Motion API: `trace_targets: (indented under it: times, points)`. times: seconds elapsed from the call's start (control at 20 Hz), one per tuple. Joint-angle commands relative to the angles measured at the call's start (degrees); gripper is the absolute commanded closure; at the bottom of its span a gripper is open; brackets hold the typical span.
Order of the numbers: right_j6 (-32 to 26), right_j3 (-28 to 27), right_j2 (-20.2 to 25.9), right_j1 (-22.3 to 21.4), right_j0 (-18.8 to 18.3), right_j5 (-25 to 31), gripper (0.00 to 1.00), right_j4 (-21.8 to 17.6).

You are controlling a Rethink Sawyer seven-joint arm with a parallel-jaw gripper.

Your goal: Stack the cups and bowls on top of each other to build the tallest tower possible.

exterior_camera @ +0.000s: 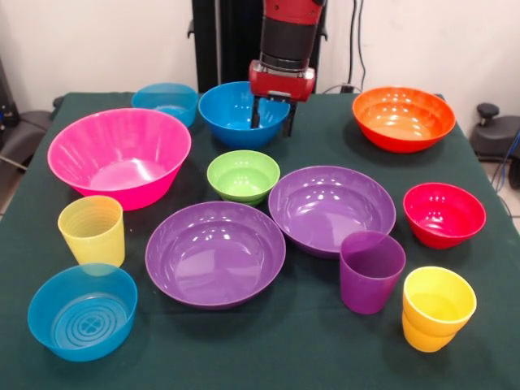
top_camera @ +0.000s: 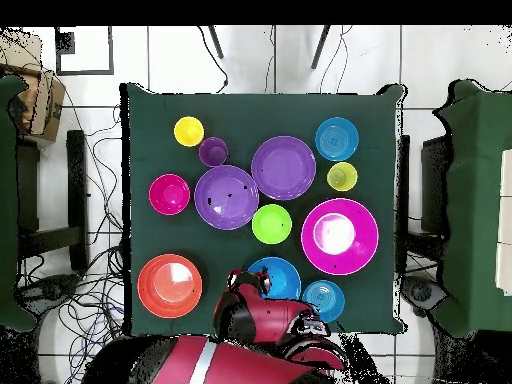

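My gripper hangs over the blue bowl at the table's far edge in the front view, fingers apart, one inside the bowl and one at its rim, holding nothing. A translucent bowl sits beside it, and the orange bowl is toward the far corner. The pink bowl, green bowl, two purple bowls and red bowl fill the middle. Along the near edge stand the ribbed cup, another translucent bowl, the purple cup and the yellow cup.

Bright, even light from above; white glare streaks my glossy purple bowls; soft shadows pool on the worktop; focus stays sharp.
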Motion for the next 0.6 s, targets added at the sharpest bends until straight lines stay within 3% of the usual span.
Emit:
trace_targets:
  times: [0.05, 0.6]
  points:
    - [5.6, -4.2, 8.1, 1.5, 0.0, 6.7, 0.0, -1.0]
    - [6.5, -3.8, 8.3, 1.4, -0.3, 5.0, 0.0, -0.9]
